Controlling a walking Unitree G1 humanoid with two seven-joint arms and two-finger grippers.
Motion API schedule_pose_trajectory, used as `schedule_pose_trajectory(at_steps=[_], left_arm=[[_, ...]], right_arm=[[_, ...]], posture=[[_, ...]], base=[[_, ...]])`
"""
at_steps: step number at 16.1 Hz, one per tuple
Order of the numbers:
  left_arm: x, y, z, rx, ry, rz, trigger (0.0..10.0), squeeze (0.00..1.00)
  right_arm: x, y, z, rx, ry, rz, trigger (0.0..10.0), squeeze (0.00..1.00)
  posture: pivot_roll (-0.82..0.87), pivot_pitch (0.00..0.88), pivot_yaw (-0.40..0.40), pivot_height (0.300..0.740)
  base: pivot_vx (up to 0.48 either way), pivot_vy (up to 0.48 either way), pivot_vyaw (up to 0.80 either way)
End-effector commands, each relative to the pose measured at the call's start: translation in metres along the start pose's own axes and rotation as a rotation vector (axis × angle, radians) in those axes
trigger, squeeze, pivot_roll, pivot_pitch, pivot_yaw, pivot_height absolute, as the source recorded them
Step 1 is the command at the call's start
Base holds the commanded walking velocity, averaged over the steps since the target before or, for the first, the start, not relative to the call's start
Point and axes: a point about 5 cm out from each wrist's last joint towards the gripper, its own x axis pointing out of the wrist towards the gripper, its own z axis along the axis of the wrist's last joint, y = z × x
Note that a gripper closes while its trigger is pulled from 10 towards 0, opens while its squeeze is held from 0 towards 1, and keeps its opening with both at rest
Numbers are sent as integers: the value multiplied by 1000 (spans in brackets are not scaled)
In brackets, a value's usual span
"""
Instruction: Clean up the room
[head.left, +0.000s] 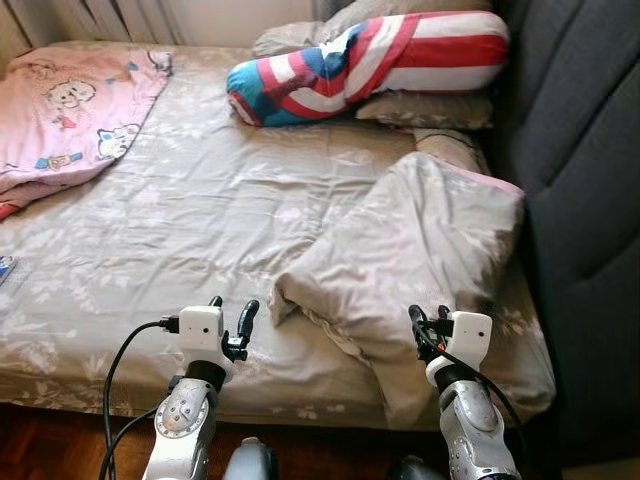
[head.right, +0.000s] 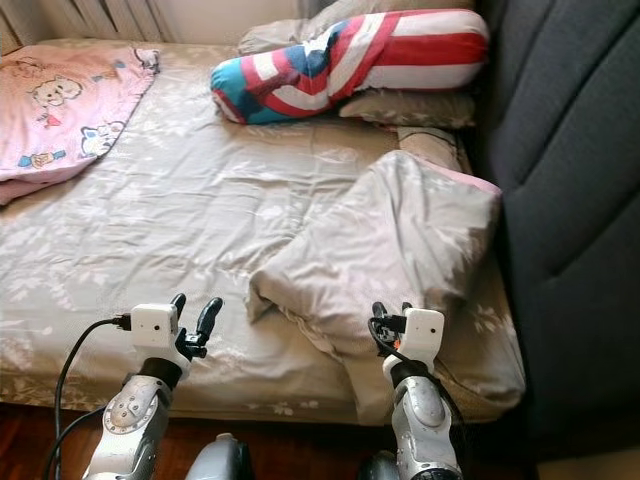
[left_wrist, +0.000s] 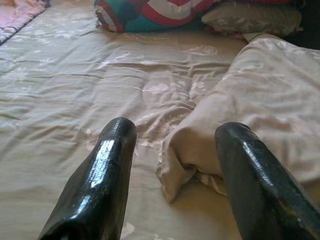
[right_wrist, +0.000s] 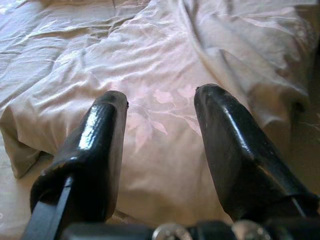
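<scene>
A wide bed (head.left: 200, 230) covered in a wrinkled beige floral sheet stretches ahead, its near edge just above the dark wooden floor (head.left: 60, 440). A beige duvet (head.left: 420, 250) lies folded back in a loose heap along the bed's right edge, beside the dark grey padded headboard (head.left: 580, 180); one pointed corner of it reaches toward the middle of the near edge.

At the far right corner of the bed a long bolster (head.left: 370, 62) striped in red, white and blue rests on top of beige pillows (head.left: 425, 108). A pink blanket (head.left: 70, 110) printed with cartoon figures is spread over the far left corner.

The left end effector (head.left: 232, 325) hovers above the near edge of the bed, just beside the duvet's pointed corner, its two black fingers (left_wrist: 107, 170) spread apart with nothing between them. A black cable (head.left: 125, 370) loops down from its wrist.

The right end effector (head.left: 428, 325) is held over the near edge of the folded duvet, close to the bed's right near corner. Its fingers (right_wrist: 95, 150) are also spread apart, empty, with the duvet's floral cloth lying directly beneath them; whether they touch it cannot be told.
</scene>
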Motion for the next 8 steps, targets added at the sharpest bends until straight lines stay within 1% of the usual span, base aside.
schedule_pose_trajectory(at_steps=[1, 3, 5, 8], left_arm=[[-1, -1, -2, -16, 13, -2, 10000, 0], [-1, -1, -2, -17, 14, -7, 10000, 0], [0, -2, -1, -16, 15, -9, 10000, 0], [-1, 0, -1, -16, 15, -7, 10000, 0]], right_arm=[[-3, -4, -7, -1, 41, -19, 10000, 0], [-2, -5, -8, 6, 51, -38, 10000, 0], [2, -9, -9, 29, 88, -75, 10000, 0], [7, -10, -5, 24, 85, -78, 10000, 0]], posture=[[-28, 155, -7, 652], [-27, 159, -6, 652], [-24, 163, -5, 652], [-21, 164, -4, 652]], base=[[0, 0, 0], [0, 0, 0], [0, 0, 0], [0, 0, 0]])
